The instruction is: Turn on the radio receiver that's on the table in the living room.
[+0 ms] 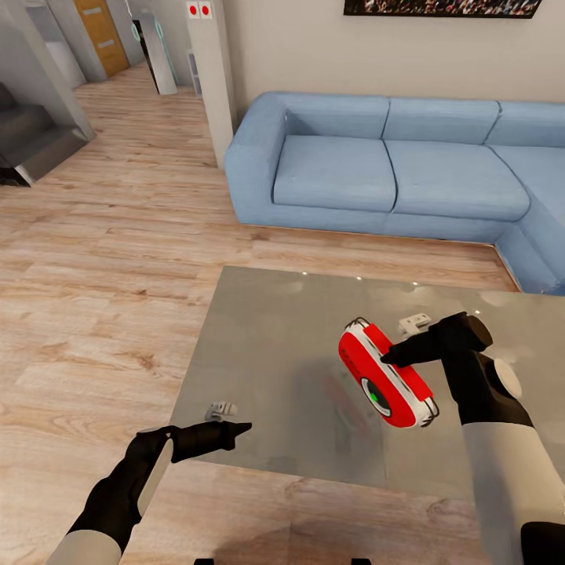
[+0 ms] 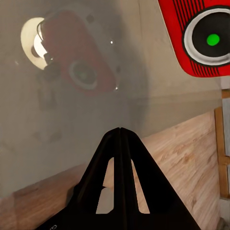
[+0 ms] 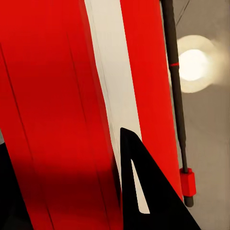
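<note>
Radio (image 1: 386, 377) is held tilted in the air above the glossy grey counter (image 1: 275, 353), toward the counter's right side, face angled up. Red body, white band along its edge, round dark dial (image 1: 377, 396) with a green dot lit in the middle. Thin wire handle (image 3: 175, 96) runs along the radio's far edge, seen up close in the right wrist view beside the red shell and white band (image 3: 112, 96). A dim red reflection of the radio shows in the counter top (image 2: 79, 57), next to a bright lamp glare (image 2: 33, 40).

Right hand (image 1: 392, 357) holds the radio, tip pressed against its upper red side near the white band; one dark finger (image 3: 143, 191) lies over the shell in the right wrist view. Its fingers are closed on the radio.

Left hand (image 1: 239, 428) hovers at the counter's near edge, well apart from the radio, fingers pressed together into a point (image 2: 120, 158), pinching nothing. Radio's dial corner shows in the left wrist view too (image 2: 206, 38).

Beyond the counter, light-blue sofa (image 1: 392, 173) stands against the pale wall, with the lower strip of a crowd photo (image 1: 443, 8) above it. Light wood plank floor (image 1: 102, 275) surrounds the counter. Past the sofa's left end, a white pillar (image 1: 212, 78) with two red dots, and a hallway with a wooden door (image 1: 100, 35).
</note>
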{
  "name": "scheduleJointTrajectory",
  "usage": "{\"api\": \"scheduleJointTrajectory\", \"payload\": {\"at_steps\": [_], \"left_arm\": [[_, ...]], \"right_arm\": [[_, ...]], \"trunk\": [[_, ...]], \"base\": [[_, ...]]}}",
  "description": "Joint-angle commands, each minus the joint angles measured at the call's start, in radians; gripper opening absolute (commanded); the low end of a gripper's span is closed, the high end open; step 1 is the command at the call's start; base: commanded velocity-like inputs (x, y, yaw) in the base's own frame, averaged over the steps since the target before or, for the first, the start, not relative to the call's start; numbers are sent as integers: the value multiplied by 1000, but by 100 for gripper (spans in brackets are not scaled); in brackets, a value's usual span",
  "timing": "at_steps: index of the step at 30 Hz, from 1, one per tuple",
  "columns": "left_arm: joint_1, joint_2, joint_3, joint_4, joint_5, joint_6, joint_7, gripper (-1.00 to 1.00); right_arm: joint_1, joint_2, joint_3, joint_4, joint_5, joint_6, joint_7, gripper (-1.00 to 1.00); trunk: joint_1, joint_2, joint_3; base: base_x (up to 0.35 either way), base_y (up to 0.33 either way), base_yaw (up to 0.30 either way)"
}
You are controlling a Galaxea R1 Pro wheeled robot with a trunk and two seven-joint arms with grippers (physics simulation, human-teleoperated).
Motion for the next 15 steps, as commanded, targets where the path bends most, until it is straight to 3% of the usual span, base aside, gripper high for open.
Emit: {"api": "scheduleJointTrajectory", "payload": {"at_steps": [1, 10, 15], "left_arm": [[0, 0, 0, 0, 0, 0, 0, -100], [0, -1, 0, 0, 0, -1, 0, -100], [0, -2, 0, 0, 0, -2, 0, -100]], "right_arm": [[0, 2, 0, 1, -1, 1, -6, -100], [0, 14, -7, 69, -6, 1, -97, -100], [0, 23, -43, 92, -6, 1, -119, -100]], "trunk": [[0, 0, 0], [0, 0, 0], [0, 0, 0]], "base": [[0, 0, 0], [0, 0, 0], [0, 0, 0]]}}
